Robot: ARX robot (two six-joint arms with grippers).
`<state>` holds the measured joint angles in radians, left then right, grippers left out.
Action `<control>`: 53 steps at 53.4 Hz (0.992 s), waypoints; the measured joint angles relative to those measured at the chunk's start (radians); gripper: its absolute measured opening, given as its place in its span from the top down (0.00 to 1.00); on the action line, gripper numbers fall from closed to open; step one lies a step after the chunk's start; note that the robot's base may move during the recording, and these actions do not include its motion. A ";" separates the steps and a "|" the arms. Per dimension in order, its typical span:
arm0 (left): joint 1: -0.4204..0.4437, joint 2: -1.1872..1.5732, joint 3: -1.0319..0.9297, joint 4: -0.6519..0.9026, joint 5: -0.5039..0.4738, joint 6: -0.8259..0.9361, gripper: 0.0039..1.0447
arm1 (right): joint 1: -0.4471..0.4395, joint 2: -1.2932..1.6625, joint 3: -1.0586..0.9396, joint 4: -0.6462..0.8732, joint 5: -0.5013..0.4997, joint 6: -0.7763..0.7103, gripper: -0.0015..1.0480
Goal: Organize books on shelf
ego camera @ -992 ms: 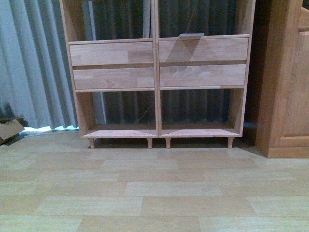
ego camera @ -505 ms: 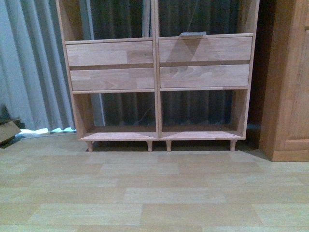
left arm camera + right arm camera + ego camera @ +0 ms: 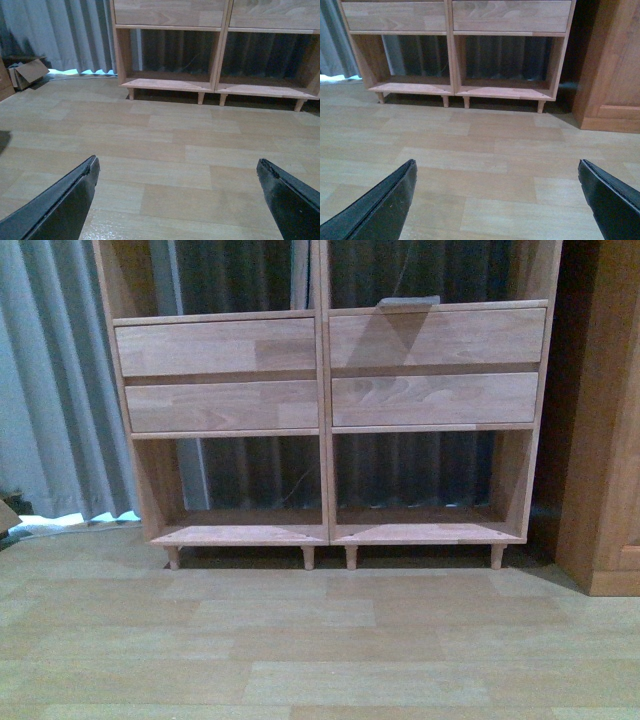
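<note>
While beside 1 cabinet (image 3: 608,430), 1 shelf (image 3: 323,475), 4 drawers (image 3: 215,348)

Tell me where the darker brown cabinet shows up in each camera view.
Front view: the cabinet fills the right edge, beside the shelf.
Left wrist view: not in it.
Right wrist view: the cabinet stands beside the shelf's right column.
Shared landmark: the shelf's middle pair of peg legs, seen in all three.
</note>
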<state>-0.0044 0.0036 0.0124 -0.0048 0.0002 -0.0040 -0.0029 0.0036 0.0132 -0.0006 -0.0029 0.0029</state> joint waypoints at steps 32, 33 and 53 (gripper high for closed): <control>0.000 0.000 0.000 0.000 0.000 0.000 0.07 | 0.000 0.000 0.000 0.000 0.000 0.000 0.07; 0.000 0.000 0.000 0.000 0.000 0.000 0.07 | 0.000 0.000 0.000 0.000 0.000 0.000 0.07; 0.000 0.000 0.000 0.000 0.000 0.000 0.07 | 0.000 0.000 0.000 0.000 0.000 0.000 0.07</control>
<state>-0.0044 0.0032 0.0124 -0.0048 -0.0002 -0.0040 -0.0029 0.0036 0.0132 -0.0006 -0.0029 0.0029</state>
